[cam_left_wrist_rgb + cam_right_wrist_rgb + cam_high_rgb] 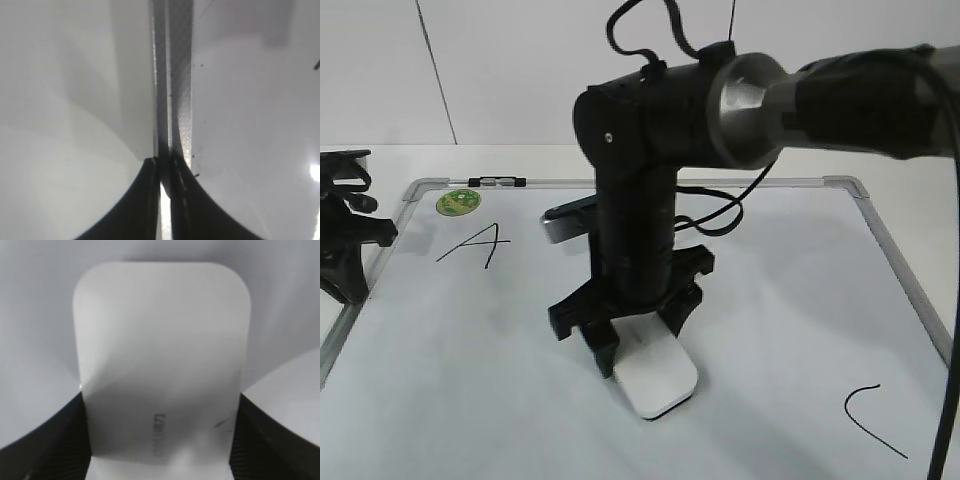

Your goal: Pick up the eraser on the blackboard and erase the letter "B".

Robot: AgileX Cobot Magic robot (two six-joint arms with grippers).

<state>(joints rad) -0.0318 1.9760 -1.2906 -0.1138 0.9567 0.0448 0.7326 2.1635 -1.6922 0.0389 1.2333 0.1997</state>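
Observation:
The white eraser (658, 382) lies flat on the blackboard (790, 300) near its front middle. My right gripper (638, 340) comes straight down on it, one black finger on each long side. In the right wrist view the eraser (160, 355) fills the gap between the fingers (160, 440) and touches both. The letter "B" is not in view; the right arm hides the middle of the board. My left gripper (350, 235) rests at the board's left edge; in the left wrist view it (164, 162) is shut and empty over the grey frame (177, 75).
A black "A" (475, 243) is at the board's back left, beside a round green sticker (458, 202). A black "C" curve (870, 420) is at the front right. A small black-and-white object (497, 182) lies on the back frame. The right arm's cable (948, 400) hangs at the right.

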